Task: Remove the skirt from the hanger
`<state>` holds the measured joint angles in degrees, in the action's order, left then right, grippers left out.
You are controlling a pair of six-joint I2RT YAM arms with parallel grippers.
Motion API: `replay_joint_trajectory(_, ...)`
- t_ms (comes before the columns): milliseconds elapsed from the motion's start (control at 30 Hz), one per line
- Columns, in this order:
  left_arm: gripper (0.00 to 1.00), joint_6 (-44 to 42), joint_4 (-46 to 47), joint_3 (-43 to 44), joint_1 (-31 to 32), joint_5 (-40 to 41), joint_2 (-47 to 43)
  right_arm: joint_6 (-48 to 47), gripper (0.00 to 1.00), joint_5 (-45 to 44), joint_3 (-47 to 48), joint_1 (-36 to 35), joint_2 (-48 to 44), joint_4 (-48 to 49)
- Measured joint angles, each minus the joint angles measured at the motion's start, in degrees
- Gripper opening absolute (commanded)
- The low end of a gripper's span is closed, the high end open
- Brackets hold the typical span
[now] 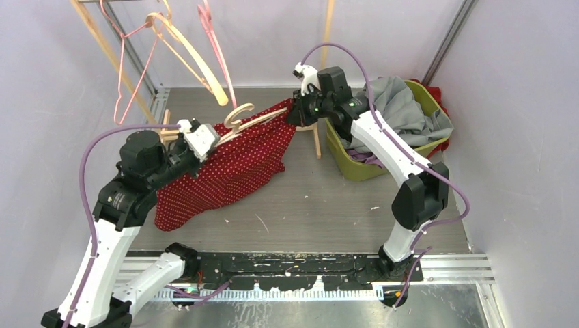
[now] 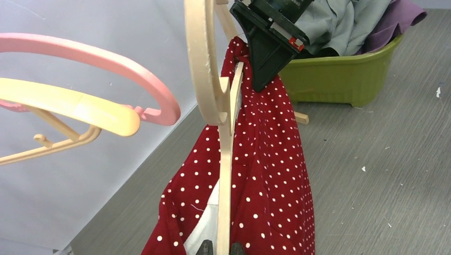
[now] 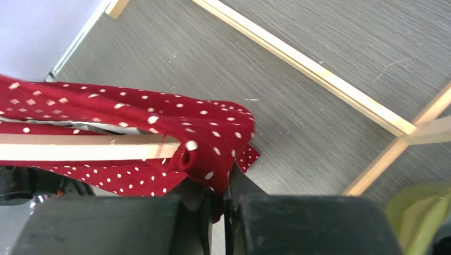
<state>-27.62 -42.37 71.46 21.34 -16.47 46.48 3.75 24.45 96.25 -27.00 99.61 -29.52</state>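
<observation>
Right gripper [image 3: 222, 194] sits closest to its own wrist camera, dark fingers filling the bottom edge. Jaws are narrow, clamped on a fold of the red, white-dotted skirt [image 3: 133, 111] just below the tip of the hanger [image 3: 80, 147]. That view shows the cloth wrapped round the end of the pale wooden bar and entering the gap between the fingers. The overhead view shows only the gripper body pressed against that corner of the skirt

Left gripper [image 2: 220, 248] appears at the bottom edge of the left wrist view. Jaws are narrow, with one dark tip either side of the hanger bar, gripping it, and skirt cloth lies alongside. Overhead, this contact is hidden behind the wrist housing

Skirt location: on the hanger, held in the air between the two grippers above the grey table [image 1: 328, 205]. Overhead, it spreads from the bar down towards the left forearm. Whether the hem touches the table cannot be told

A pink hanger [image 2: 106, 69] and a cream hanger [image 2: 69, 103] hang beside the held one, seen close in the left wrist view. A green tub [image 1: 355, 167] holding grey cloth [image 1: 403, 109] stands to the right of the skirt. The right wrist view shows the wooden frame [image 3: 319, 79] lying flat on the table beneath the skirt's corner
</observation>
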Motion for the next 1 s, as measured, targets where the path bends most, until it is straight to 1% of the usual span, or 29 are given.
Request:
replay_joint_trajectory(200,0.0,0.39,-0.74,0.0,-0.15,0.61,-2.67,5.64,0.01,0.61,-0.39,-3.45,-3.39,2.32)
replay_joint_trajectory(400,0.0,1.79,1.99,0.0,-0.35,-0.22,-4.63,13.55,0.01,4.37,1.51,-3.58,-8.48,7.5)
replay_joint_trajectory(500,0.0,3.23,4.7,-0.33,-0.42,-0.74,-4.74,22.64,0.01,8.09,2.27,-2.97,-10.54,16.79)
replay_joint_trajectory(633,0.0,5.33,8.11,-1.75,-0.52,-1.29,-4.28,39.17,0.01,13.57,2.38,-2.75,-10.82,36.15)
replay_joint_trajectory(767,0.0,7.23,12.76,-2.05,-0.52,-2.86,-2.93,50.07,0.01,16.41,2.56,-2.93,-9.88,48.43)
replay_joint_trajectory(833,0.0,7.89,14.45,-2.05,-0.52,-3.19,-2.6,51.71,0.01,16.81,2.12,-2.93,-9.7,50.9)
replay_joint_trajectory(900,0.0,8.24,14.95,-2.05,-0.52,-3.37,-2.08,49.68,0.01,17.16,1.86,-3.02,-9.88,49.57)
replay_joint_trajectory(933,0.0,8.37,14.91,-2.05,-0.52,-3.37,-1.68,47.04,0.01,16.85,1.97,-3.06,-10.1,46.97)
replay_joint_trajectory(1000,0.0,8.46,14.29,-2.05,-0.63,-3.19,-0.9,39.87,0.01,15.13,3.02,-3.08,-10.64,38.62)
